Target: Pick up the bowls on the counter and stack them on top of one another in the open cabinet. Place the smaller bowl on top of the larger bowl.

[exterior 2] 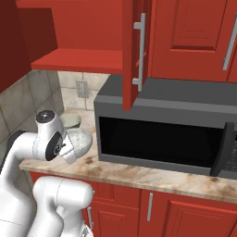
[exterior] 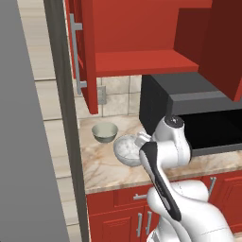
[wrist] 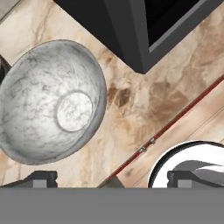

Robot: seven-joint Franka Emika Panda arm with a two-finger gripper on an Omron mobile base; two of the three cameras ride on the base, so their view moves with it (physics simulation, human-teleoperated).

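Observation:
The larger bowl (wrist: 52, 103), wide and white-grey marbled, sits upright on the counter (wrist: 170, 87) just left of the microwave. In the hand view it lies up and to the left of my gripper (wrist: 113, 178), whose fingertips (wrist: 43, 177) stand wide apart with nothing between them; the gripper hovers above the counter's front edge. The smaller bowl (exterior: 105, 132), dull grey-green, stands behind the larger bowl (exterior: 125, 150) near the back wall. My arm partly hides both bowls (exterior 2: 79, 141) in the right base view. The open cabinet (exterior: 142, 62) hangs above them, its red shelf bare.
A black microwave (exterior 2: 162, 134) with its door closed fills the counter to the right of the bowls. The cabinet door (exterior: 82, 52) with a long silver handle hangs open on the left; another door (exterior 2: 135, 51) juts out over the microwave. Low red cabinets (exterior: 118, 212) sit below.

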